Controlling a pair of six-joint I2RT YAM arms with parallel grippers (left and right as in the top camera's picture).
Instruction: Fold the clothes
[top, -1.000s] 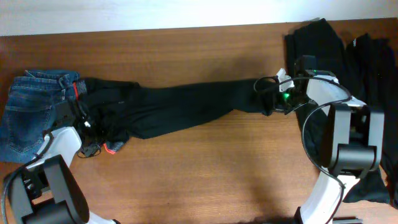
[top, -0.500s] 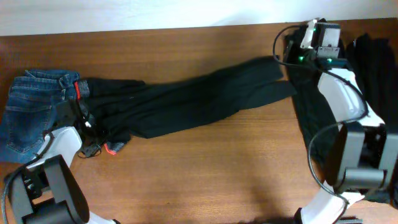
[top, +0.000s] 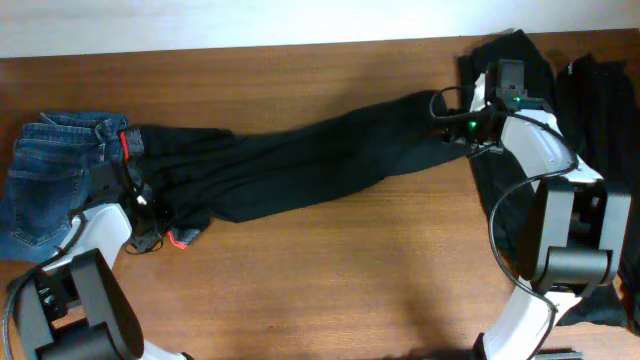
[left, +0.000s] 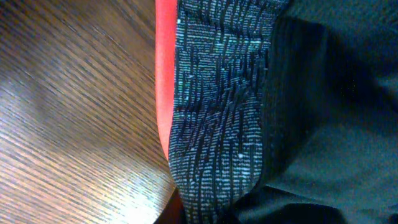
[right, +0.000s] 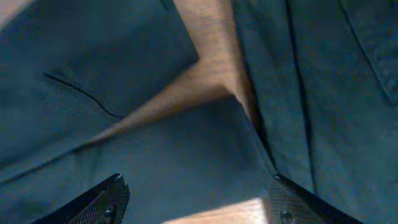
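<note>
The clothes, a pair of black trousers (top: 290, 165), lie stretched across the table from left to right. Their waistband, with red-orange lining (left: 163, 93), fills the left wrist view. My left gripper (top: 138, 200) is shut on that waistband end, and its fingers are hidden by cloth. My right gripper (top: 450, 125) hovers open over the leg ends at the right. In the right wrist view its fingertips (right: 118, 186) stand wide apart above the black trouser cloth (right: 186, 155), holding nothing.
Blue denim jeans (top: 50, 185) lie at the far left, partly under the trousers' waist. A heap of other black garments (top: 590, 120) covers the right end of the table. Bare wood (top: 330, 270) runs along the front.
My right gripper carried the leg ends toward the back of the table, let them go and opened. The legs now lie farther back. The left arm has not moved.
</note>
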